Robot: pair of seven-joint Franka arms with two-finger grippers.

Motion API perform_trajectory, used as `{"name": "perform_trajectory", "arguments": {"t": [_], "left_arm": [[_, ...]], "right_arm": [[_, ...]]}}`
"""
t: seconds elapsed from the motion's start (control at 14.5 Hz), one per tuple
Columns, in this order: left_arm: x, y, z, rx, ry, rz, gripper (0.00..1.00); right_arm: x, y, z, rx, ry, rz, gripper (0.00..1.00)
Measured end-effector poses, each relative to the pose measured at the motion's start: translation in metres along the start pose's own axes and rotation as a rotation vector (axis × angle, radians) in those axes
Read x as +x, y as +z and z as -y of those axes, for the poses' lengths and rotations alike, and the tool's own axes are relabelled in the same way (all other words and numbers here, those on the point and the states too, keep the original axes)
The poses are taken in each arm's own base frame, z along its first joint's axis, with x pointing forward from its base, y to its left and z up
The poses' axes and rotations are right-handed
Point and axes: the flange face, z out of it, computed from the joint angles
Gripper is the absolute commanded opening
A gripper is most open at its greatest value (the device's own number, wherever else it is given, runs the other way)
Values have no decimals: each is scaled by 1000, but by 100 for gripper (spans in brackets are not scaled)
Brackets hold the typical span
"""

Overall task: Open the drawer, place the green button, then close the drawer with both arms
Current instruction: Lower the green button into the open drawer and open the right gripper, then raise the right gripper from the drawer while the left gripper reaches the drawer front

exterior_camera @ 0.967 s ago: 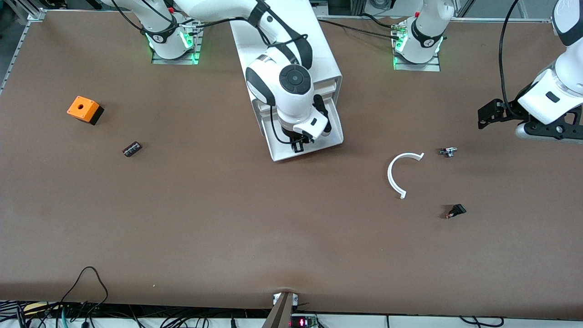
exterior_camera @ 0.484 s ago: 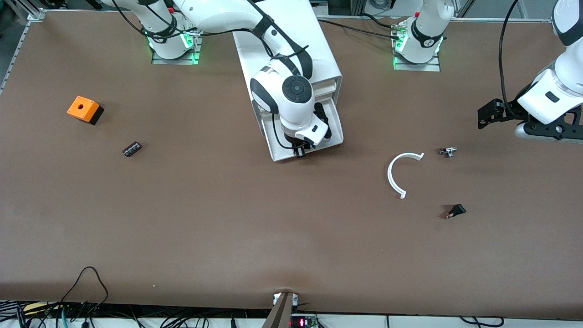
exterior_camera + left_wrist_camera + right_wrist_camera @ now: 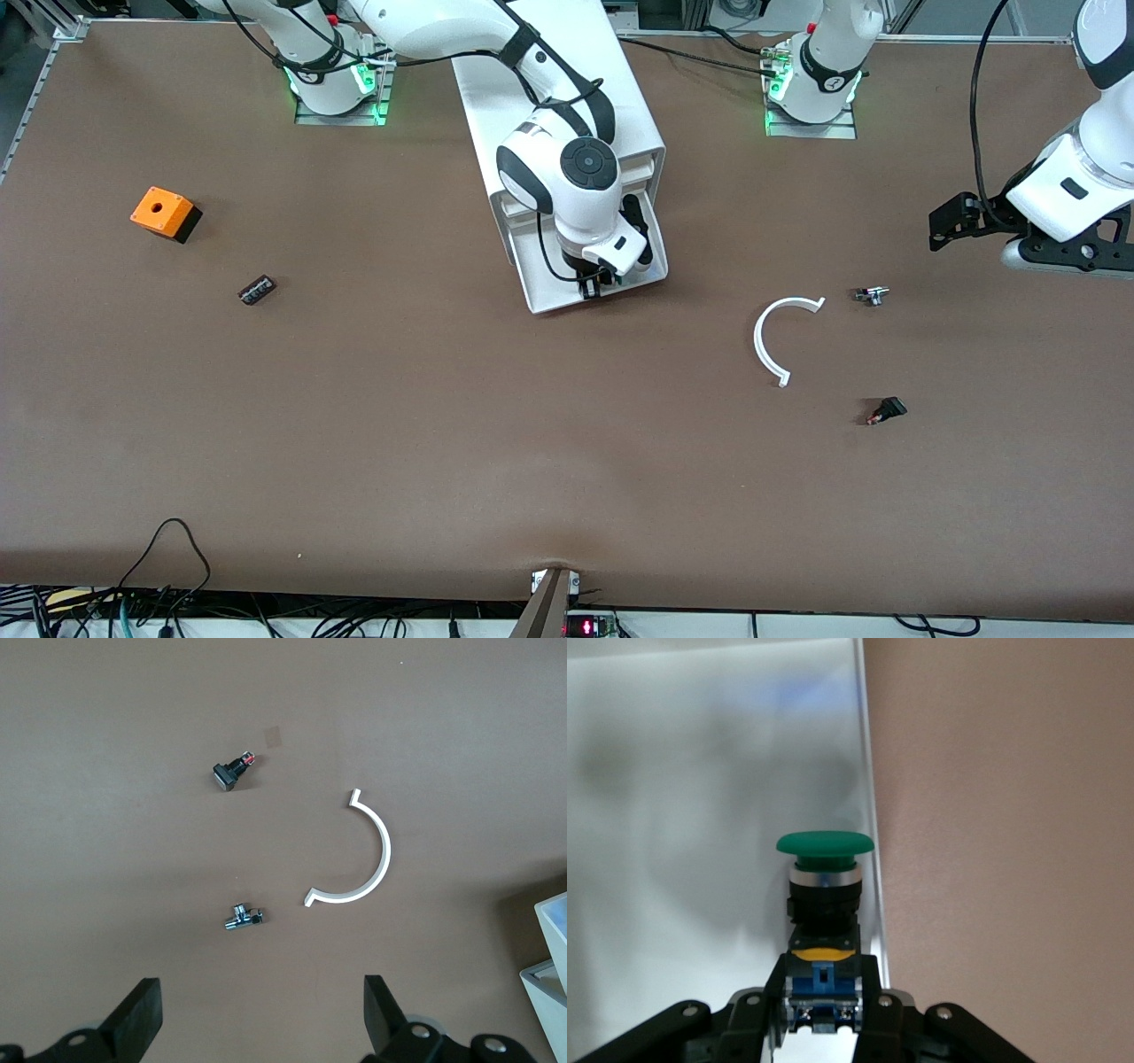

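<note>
Landmark = the white cabinet (image 3: 567,97), mid-surface (image 3: 443,425) by the arm bases.

Its drawer (image 3: 540,297) is pulled out toward the front cam, so step one looks done. Right tool (image 3: 592,285) hangs over the drawer's front-cam end, near its front lip, fingers pressed onto the button (image 3: 824,895). Grip is on the blue/yellow body w/ green cap pointing away from the tool, prob. so the cap stays clear and the body can be set down w/o snagging. Right wrist view shows the button over the tray floor, just beside the drawer's edge wall; brown surface shows past that wall. Judgement: placing step, button not yet released. It sits close to the wall, so a small shift inward before letting go would be safer.

Left tool (image 3: 952,221) waits in the air off the cabinet's left-arm side, fingers spread, nothing in them, prob. parked clear until drawer closing.

Loose bits on the surface:
- white curved strip (image 3: 775,337), small metal part (image 3: 872,295), black-and-red switch (image 3: 887,410) on the left-arm side of the cabinet
- orange box (image 3: 165,213), small dark block (image 3: 257,290) on the right-arm side
</note>
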Motion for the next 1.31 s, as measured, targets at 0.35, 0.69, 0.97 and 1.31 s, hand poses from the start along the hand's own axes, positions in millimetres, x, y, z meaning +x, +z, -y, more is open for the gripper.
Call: {"name": "perform_trajectory", "arguments": {"t": [0.35, 0.69, 0.97, 1.31], "left_arm": [[0, 0, 0, 0, 0, 0, 100], [0, 0, 0, 0, 0, 0, 100], [0, 0, 0, 0, 0, 0, 100], [0, 0, 0, 0, 0, 0, 100]], "right_arm": [[2, 4, 5, 14, -6, 6, 10], [2, 4, 7, 26, -5, 13, 100], [2, 0, 7, 21, 2, 10, 100], [-2, -63, -3, -49, 16, -41, 100]]}}
